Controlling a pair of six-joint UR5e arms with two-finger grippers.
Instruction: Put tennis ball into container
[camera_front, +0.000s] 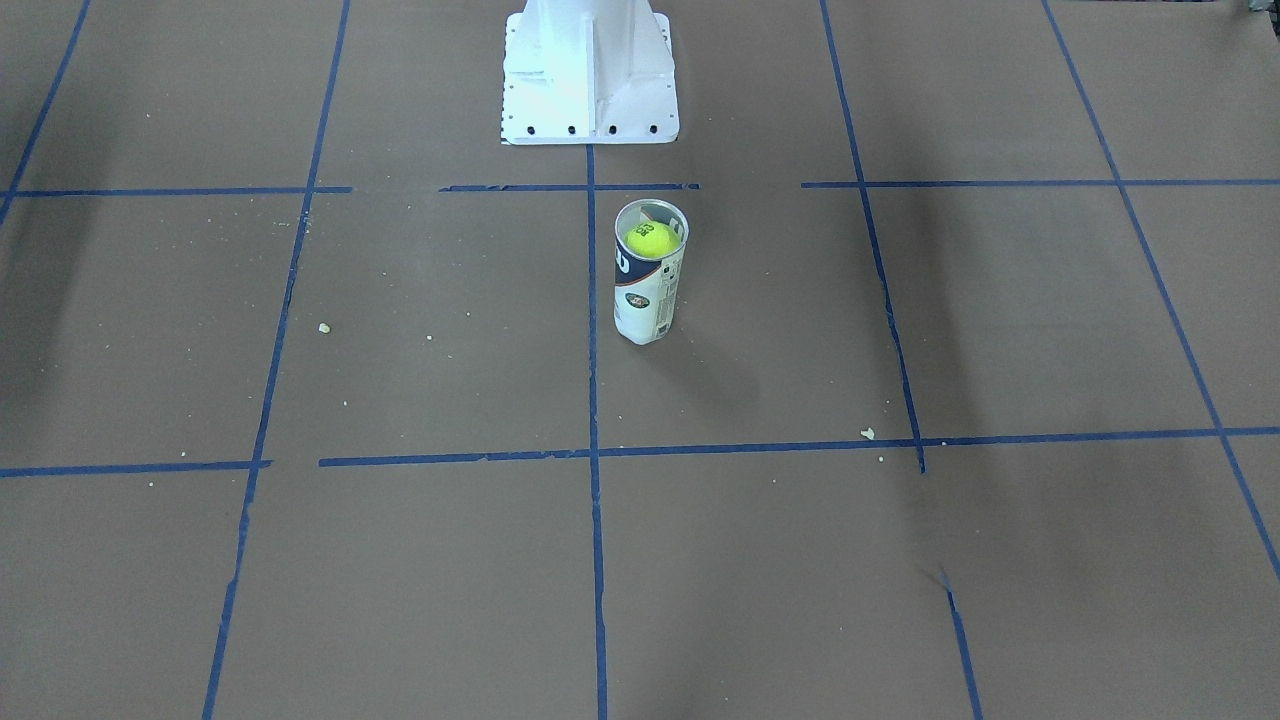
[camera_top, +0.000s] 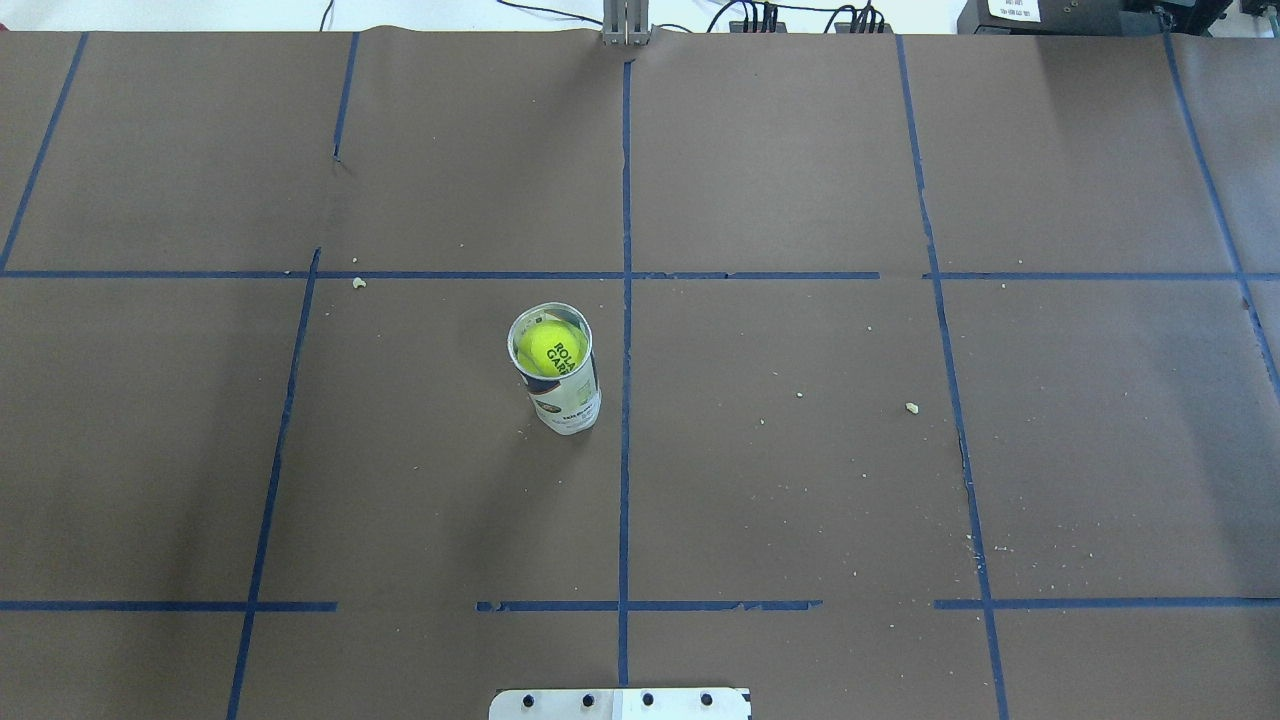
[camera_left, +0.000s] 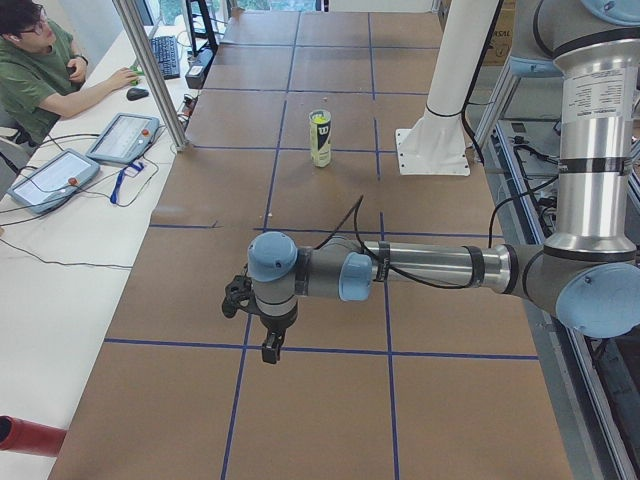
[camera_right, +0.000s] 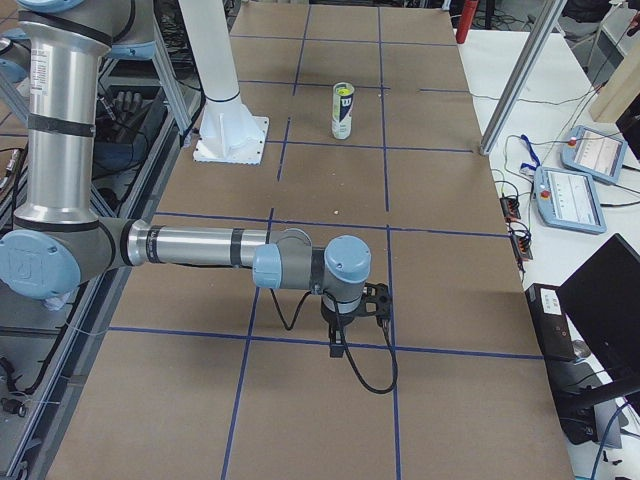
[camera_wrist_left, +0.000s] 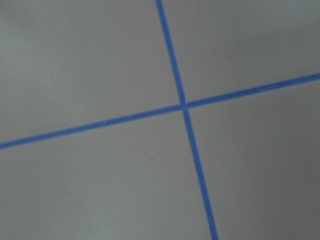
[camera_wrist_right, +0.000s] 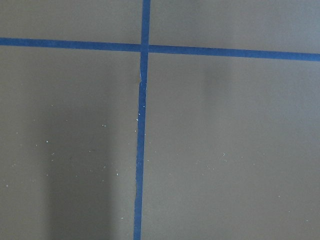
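Note:
The container (camera_front: 648, 298) stands upright near the table's middle, a slim white and navy can with an open silvery rim. The tennis ball (camera_front: 652, 240) sits inside it just below the mouth, its dark logo facing up (camera_top: 550, 347). Both arms are far from the can and show only in the side views. The left gripper (camera_left: 270, 352) hangs over the near end of the table, pointing down. The right gripper (camera_right: 337, 350) hangs over the opposite end. I cannot tell whether either is open or shut. Both wrist views show only brown paper and blue tape lines.
The white metal base (camera_front: 590, 90) stands behind the can on the robot's side. An operator (camera_left: 40, 60) sits at a side desk with control tablets (camera_left: 125, 135). Small crumbs (camera_top: 911, 407) dot the brown paper.

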